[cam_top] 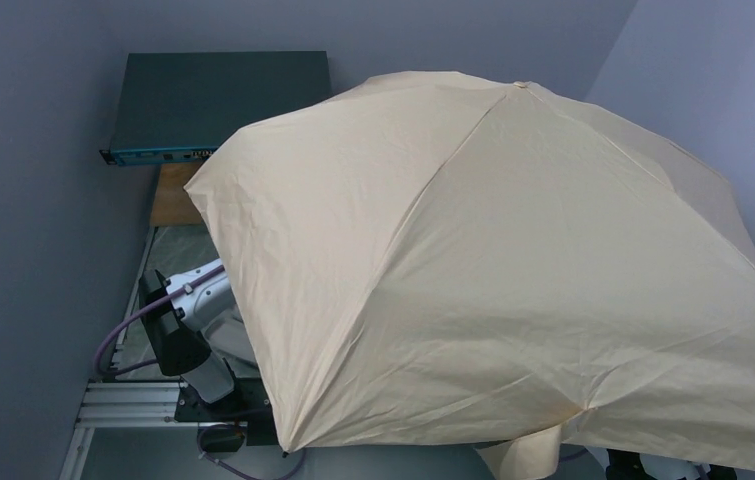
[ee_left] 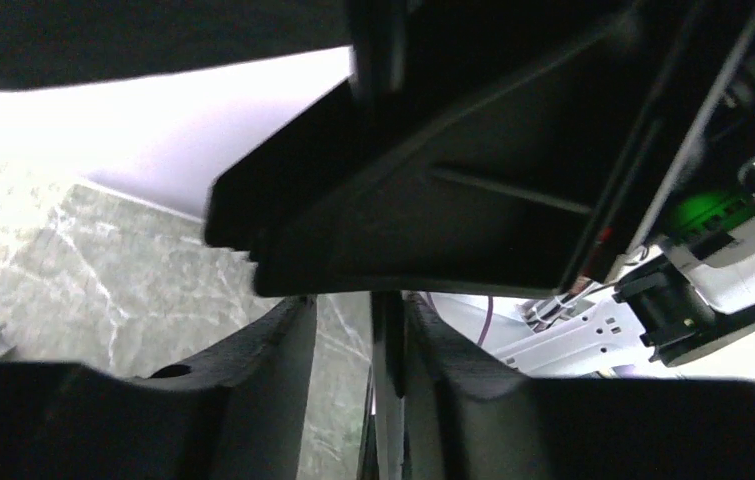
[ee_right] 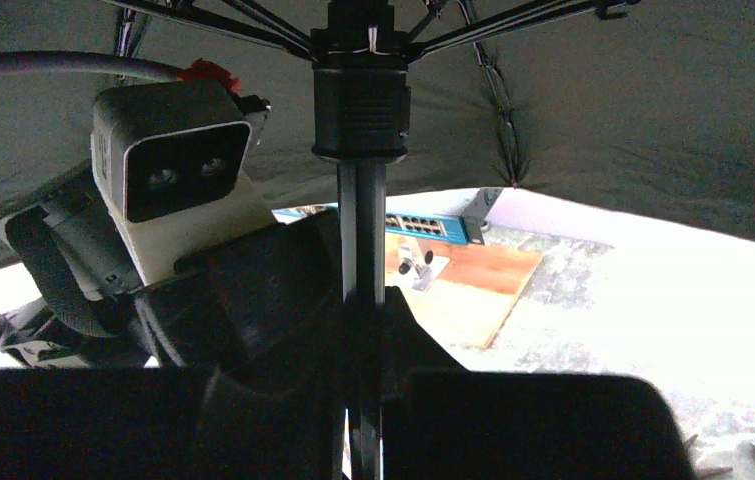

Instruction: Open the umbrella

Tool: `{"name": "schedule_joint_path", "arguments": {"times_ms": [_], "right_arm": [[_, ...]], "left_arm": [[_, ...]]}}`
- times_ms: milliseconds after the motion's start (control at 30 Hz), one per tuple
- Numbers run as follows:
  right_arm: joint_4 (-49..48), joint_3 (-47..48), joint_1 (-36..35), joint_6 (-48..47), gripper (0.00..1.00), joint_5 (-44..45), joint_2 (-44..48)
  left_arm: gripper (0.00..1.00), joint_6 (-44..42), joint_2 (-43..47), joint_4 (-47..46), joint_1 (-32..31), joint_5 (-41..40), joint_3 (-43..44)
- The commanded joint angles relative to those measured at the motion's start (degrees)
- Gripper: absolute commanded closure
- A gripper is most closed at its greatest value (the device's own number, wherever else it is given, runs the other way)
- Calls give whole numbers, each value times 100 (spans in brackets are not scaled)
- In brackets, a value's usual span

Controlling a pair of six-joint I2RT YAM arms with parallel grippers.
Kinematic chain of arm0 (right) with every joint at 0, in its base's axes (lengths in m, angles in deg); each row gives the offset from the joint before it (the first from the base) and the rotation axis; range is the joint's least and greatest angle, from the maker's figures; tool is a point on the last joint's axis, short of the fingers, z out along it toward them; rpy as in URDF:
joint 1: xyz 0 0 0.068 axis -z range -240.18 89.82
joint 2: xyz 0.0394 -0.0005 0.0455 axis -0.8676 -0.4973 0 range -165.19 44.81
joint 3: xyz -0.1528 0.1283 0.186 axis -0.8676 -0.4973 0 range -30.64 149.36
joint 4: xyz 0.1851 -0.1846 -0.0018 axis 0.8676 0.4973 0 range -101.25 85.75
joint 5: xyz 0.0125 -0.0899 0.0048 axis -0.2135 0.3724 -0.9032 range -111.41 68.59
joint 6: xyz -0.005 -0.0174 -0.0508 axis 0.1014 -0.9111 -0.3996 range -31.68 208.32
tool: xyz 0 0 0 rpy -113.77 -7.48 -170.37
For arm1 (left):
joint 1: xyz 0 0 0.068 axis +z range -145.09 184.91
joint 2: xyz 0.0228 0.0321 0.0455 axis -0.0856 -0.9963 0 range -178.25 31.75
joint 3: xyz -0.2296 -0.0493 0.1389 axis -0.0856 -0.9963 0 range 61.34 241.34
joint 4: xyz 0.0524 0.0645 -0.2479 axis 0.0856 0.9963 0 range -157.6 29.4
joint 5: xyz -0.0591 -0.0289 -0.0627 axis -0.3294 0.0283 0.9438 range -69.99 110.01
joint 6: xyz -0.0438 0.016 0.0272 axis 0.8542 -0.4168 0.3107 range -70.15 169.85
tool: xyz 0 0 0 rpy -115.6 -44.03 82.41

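You find no text, brand or number that can be read in any of the three views. In the top view, the dark box (cam_top: 218, 100) at the far side of the table has a blue front strip (cam_top: 158, 153) with small yellowish marks near its right end, too small to make out. In the right wrist view, the same strip (ee_right: 423, 226) shows a row of ports, and any lettering on it is too blurred to read.
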Motion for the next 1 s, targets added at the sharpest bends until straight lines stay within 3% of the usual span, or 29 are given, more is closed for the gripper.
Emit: {"name": "schedule_joint_path", "arguments": {"times_ms": [0, 167, 367, 700, 833, 967], "right_arm": [[-945, 158, -43, 245, 100, -300, 182], [-917, 277, -39, 139, 100, 62, 156], [-909, 828, -36, -135, 92, 1162, -119], [-1677, 1493, -39, -173, 100, 2113, -794], [-1477, 2099, -39, -287, 100, 2262, -1186], [-1352, 2409, -32, -329, 100, 2381, -1391]], "left_arm": [[72, 50, -53, -475, 63, 119, 182], [100, 92, -27, -233, 58, -30, 320], [100, 700, 129, 23, 54, -70, 388], [100, 1317, 954, -396, -191, 15, -682], [89, 1094, 1193, -188, -228, -157, -1063], [66, 1079, 1339, -419, -232, -57, -1559]]}}
